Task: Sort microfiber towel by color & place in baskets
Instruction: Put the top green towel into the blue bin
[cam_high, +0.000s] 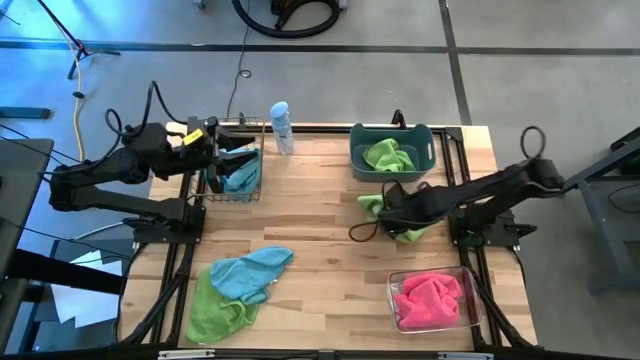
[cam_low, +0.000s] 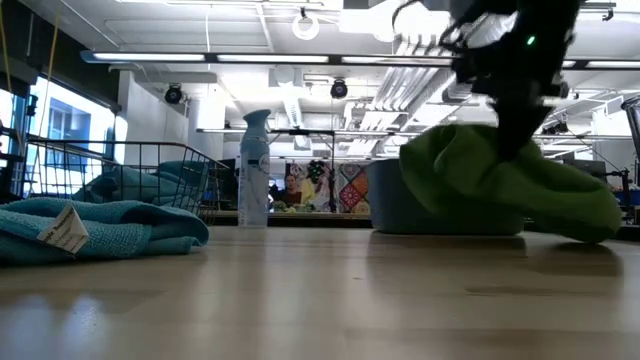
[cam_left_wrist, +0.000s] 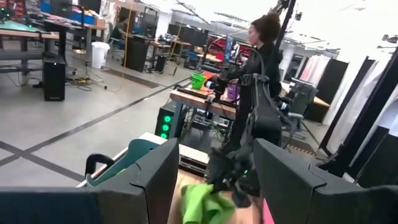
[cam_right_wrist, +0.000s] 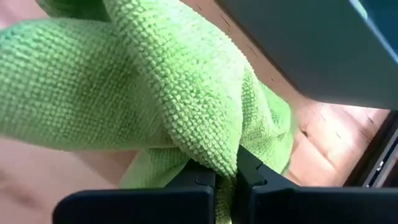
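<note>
My right gripper is shut on a lime green microfiber towel just in front of the slate-blue tub, which holds another green towel. My left gripper stands open and level over the black wire basket, touching nothing; a light blue towel lies in that basket. A pink towel fills the clear bin. At the near left a light blue towel lies partly on top of a green one. My right gripper pinches a bunched fold of the green towel between its two fingertips. The fingers slant down from above. The towel hangs below them in a loose heap; its lower end rests on the table.
A pale blue spray bottle stands at the far edge between the wire basket and the tub. Bare wood lies in the table's middle. A person stands in the room beyond the table.
</note>
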